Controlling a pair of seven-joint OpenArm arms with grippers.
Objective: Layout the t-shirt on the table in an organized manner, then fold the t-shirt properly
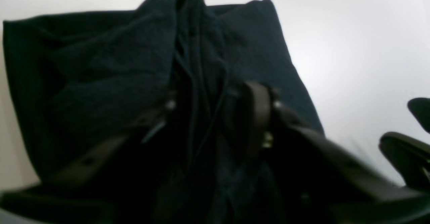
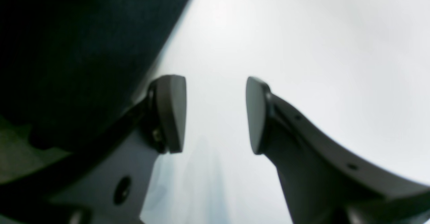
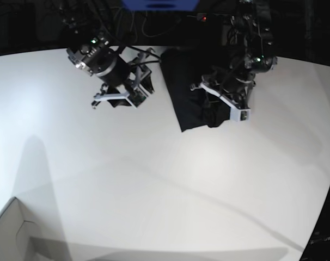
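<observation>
Left jaws closing on bunched soft black t-shirt (image 1: pixel 111 76) (thin, creased), right jaws parted, empty, smooth white table (image 3: pixel 154 185)

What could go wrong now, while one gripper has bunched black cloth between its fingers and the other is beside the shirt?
1. The left gripper is closing on a bunched ridge of the t-shirt, likely several layers; pulling may drag the whole shirt instead of spreading it.
2. The right gripper is open over the bare table, so nothing anchors the shirt's other side; it may slide.
</observation>
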